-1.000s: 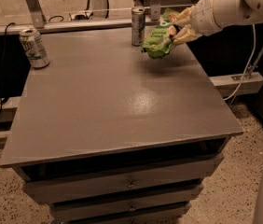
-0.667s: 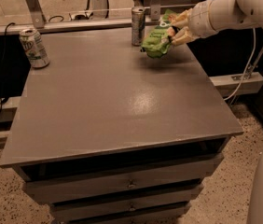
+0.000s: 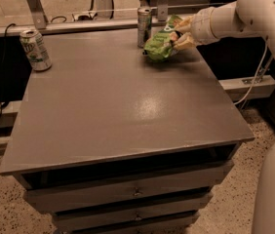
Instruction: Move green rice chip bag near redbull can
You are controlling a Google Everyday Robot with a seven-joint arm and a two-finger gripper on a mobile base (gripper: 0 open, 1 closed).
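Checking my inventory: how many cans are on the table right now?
2. The redbull can stands at the back edge, just left of the bag that the gripper holds. The soda can stands at the back left corner.

The one camera looked down from above and in front of the counter [image 3: 127, 106], tilted steeply enough to take in the whole top and the drawers [image 3: 137, 191] under its near edge. It stood fairly near: the counter filled most of the view, with strips of floor [image 3: 235, 199] at the sides. It faced the far edge. The arm [image 3: 235, 16] entered from the upper right. The end effector [image 3: 175, 33], gripping the bag [image 3: 158, 45], sat at the far right beside the slim can [image 3: 144, 26]. A soda can [image 3: 35, 49] stood at the far left corner.
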